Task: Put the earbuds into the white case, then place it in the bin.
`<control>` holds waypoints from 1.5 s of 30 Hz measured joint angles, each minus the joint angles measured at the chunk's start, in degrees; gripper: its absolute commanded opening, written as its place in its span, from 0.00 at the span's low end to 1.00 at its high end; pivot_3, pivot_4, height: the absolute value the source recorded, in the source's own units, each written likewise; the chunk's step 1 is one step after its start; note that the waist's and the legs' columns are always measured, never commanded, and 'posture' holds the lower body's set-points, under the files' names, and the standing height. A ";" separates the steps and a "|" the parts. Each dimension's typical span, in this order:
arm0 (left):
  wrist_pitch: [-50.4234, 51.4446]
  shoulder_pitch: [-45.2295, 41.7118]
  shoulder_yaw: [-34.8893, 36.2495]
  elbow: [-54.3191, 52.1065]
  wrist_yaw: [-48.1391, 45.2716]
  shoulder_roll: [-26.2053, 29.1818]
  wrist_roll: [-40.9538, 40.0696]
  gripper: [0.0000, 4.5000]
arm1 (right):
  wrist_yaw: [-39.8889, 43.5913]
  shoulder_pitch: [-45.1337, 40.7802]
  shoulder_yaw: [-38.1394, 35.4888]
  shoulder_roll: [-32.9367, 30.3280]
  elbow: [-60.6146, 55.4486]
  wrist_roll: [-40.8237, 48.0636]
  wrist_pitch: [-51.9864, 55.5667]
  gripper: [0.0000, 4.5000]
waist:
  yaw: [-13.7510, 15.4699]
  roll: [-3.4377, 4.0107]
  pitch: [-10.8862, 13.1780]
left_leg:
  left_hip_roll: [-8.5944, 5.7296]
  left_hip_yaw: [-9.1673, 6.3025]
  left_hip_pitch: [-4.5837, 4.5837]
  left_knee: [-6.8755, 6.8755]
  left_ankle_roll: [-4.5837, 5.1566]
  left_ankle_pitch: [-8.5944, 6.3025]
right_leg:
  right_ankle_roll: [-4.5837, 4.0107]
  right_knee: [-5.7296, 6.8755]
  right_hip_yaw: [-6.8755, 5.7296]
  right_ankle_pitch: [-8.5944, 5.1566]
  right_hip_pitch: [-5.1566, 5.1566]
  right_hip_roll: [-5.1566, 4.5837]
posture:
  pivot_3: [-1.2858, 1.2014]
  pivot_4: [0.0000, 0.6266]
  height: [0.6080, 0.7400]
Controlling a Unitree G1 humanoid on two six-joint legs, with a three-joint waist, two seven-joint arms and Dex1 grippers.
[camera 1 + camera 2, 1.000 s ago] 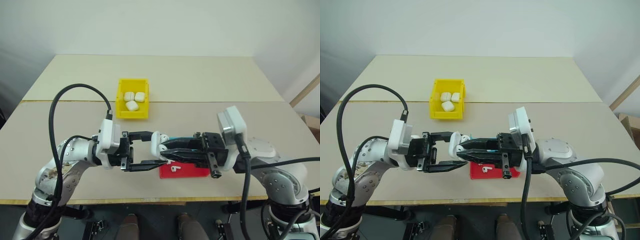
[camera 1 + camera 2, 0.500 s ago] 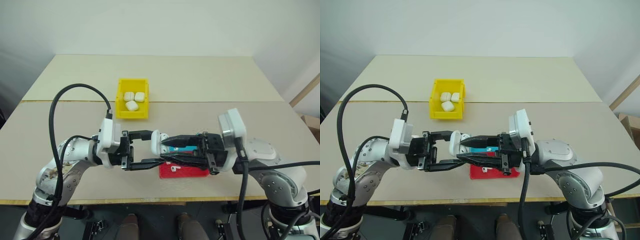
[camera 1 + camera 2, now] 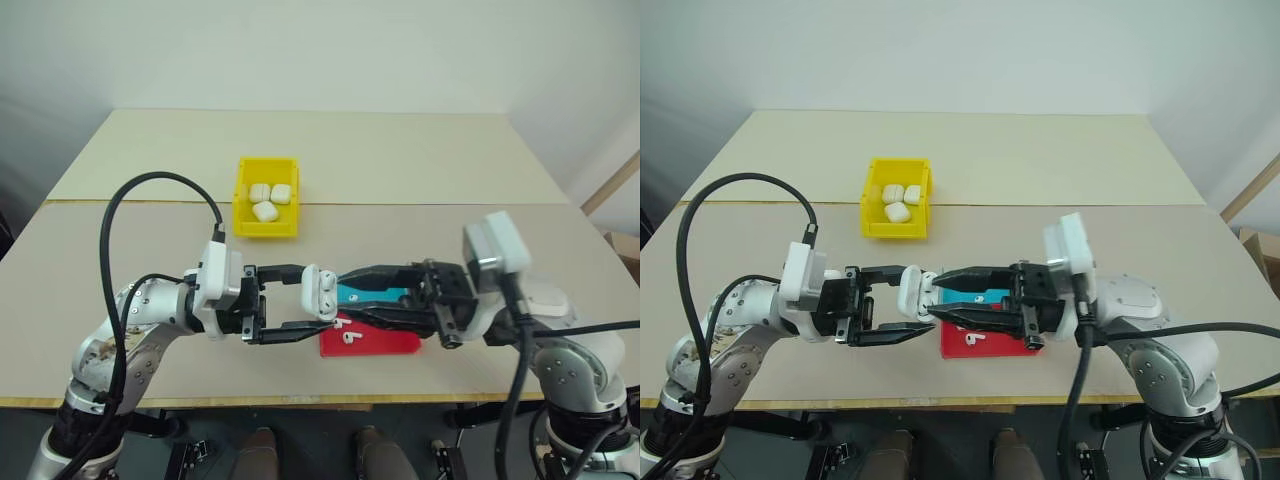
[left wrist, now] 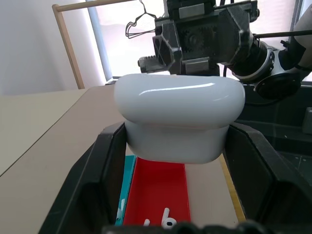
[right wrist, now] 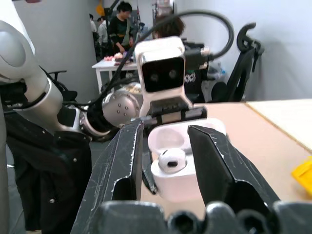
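The left gripper (image 3: 300, 303) is clamping the white case (image 3: 320, 291) between its two black fingers, holding it above the table (image 3: 420, 160) at about the centre of the head views. The case is standing with its lid (image 5: 170, 135) swung open, and two earbuds are sitting in the base, seen from the head views. The right gripper (image 3: 350, 293) is reaching in from three o'clock, pointing toward nine o'clock at the case; its fingers are standing apart, with nothing between them, one tip at each side of the open case.

Beneath the two grippers, on the table, a red tray (image 3: 385, 342) is lying toward six o'clock from the case, with two more earbuds (image 3: 346, 333) resting in its near-left corner. A blue tray (image 3: 372, 295) is lying just beyond the red one, toward twelve o'clock, mostly covered by the right gripper's fingers.

The yellow bin (image 3: 266, 229) is sitting well apart from the grippers, toward eleven o'clock from the held case. Three closed white cases (image 3: 264, 198) are lying inside it, bunched together.

In the right wrist view, people (image 5: 117, 24) are standing around a white table in the far background.
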 measured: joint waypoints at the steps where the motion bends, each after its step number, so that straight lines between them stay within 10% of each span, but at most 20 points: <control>1: 0.00 -0.03 0.00 0.00 0.00 -0.11 0.00 0.62 | 0.68 -1.38 -0.78 -1.25 1.15 -0.06 -0.16 0.42 | -0.06 0.00 0.00 | 0.00 0.01 0.00 0.03 0.00 0.00 | 0.01 0.00 0.01 0.00 0.00 0.00 | 0.52 0.24 1.00; 9: 0.01 -0.94 -0.07 0.84 -0.11 -0.78 0.01 0.62 | 6.06 -21.91 1.75 -9.04 10.43 -4.75 0.00 0.00 | -0.36 0.06 0.03 | 0.01 0.04 0.01 0.07 0.00 0.00 | -0.03 0.03 0.03 0.02 -0.05 0.01 | 0.52 0.24 1.00; 20: -0.47 -1.39 -0.88 1.33 -0.27 -1.39 1.04 0.62 | 20.91 -38.81 18.16 -6.05 20.34 -17.97 -2.20 0.00 | 0.06 0.05 0.03 | 0.00 0.00 -0.10 0.07 0.01 -0.01 | -0.08 0.00 -0.03 0.05 -0.10 -0.02 | 0.52 0.24 1.00; 45: -0.64 -1.40 -1.32 1.90 -0.15 -2.62 2.24 0.62 | 30.28 -44.50 24.72 1.46 25.46 -31.05 -10.49 0.00 | -0.11 0.05 0.03 | 0.00 -0.01 -0.08 0.07 0.01 -0.01 | -0.11 0.05 -0.04 0.07 -0.11 -0.02 | 0.52 0.24 1.00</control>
